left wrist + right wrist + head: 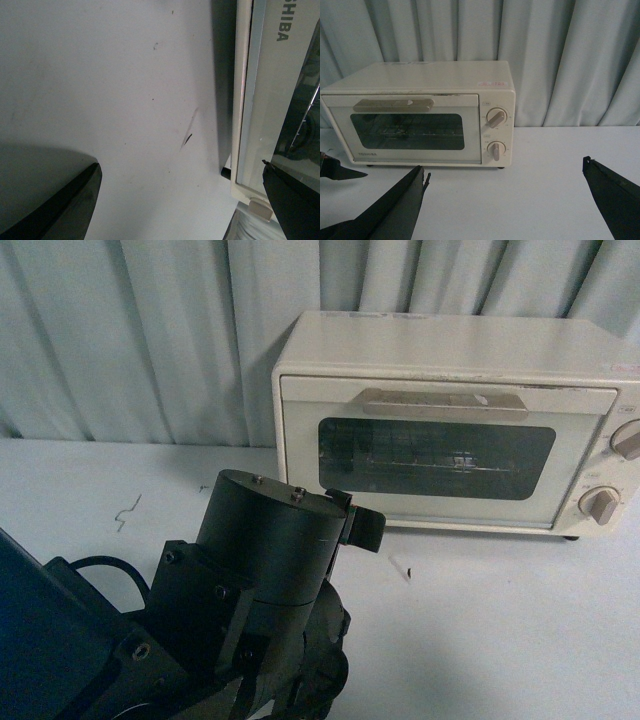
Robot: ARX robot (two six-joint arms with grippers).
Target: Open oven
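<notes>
The cream-white oven (450, 420) stands at the back right of the white table, its dark-glass door shut and its flat bar handle (445, 403) across the top of the door. Two round knobs (604, 505) sit on its right side. My left gripper (180, 165) is open, low over the table just in front of the oven's (260, 100) lower left corner, touching nothing. The right wrist view shows the whole oven (420, 120) and its handle (393, 105) from farther back. My right gripper (504, 165) is open and empty, facing the knob side.
A grey pleated curtain (130, 340) hangs close behind the table (480, 620). Small dark scuff marks (127, 512) dot the tabletop. My left arm's bulky black body (260, 580) fills the lower left of the front view.
</notes>
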